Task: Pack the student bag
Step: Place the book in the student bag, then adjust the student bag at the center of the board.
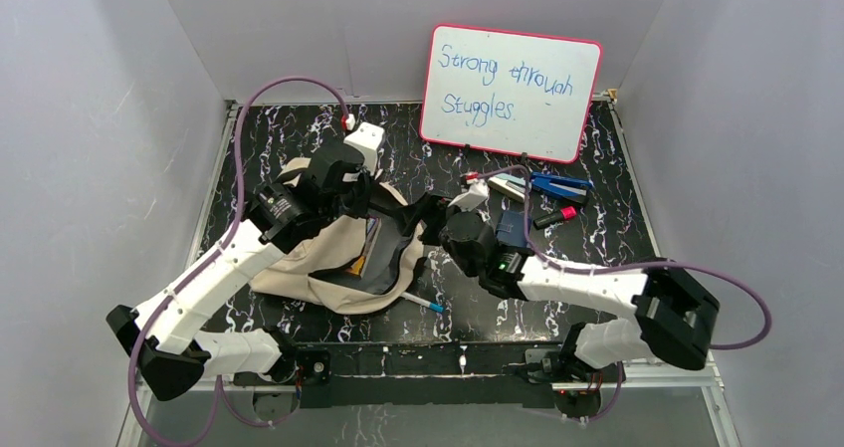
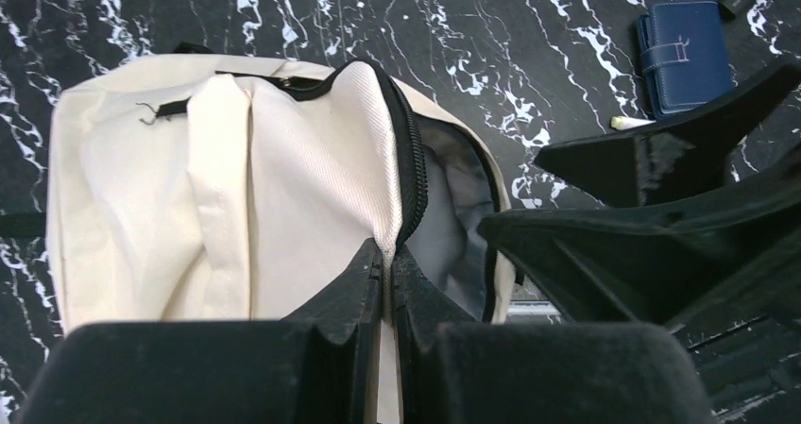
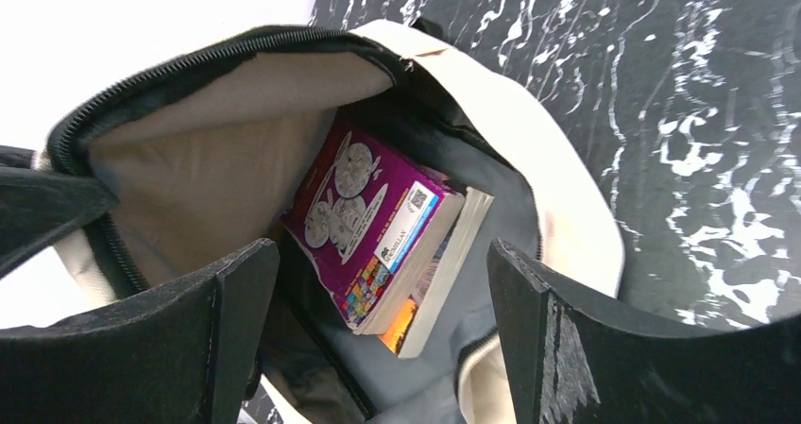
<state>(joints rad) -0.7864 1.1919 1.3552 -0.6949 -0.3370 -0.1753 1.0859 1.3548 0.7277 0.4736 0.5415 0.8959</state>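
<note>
Overhead, black marbled tabletop [image 1: 609, 230] (grey walls [image 1: 100, 118]), left fingers [image 2: 351, 292] pinching student bag [image 2: 142, 178] rim, right fingers [image 3: 219, 334] spread.

2 matching arms: the left arm [image 1: 214, 278] and right arm [image 1: 587, 286] are built of white shell links joined by rounded black joint housings. A purple left cable [image 1: 242, 143] runs along one and a purple right cable [image 1: 761, 313] along the other. A white camera block [image 1: 364, 143] caps the left wrist, and a small green light [image 1: 505, 263] glows on the right forearm. The left claw [image 2: 387, 259] and right claw [image 3: 378, 254] have matt black wedge fingers; the right ones carry pale scuffs.
</note>
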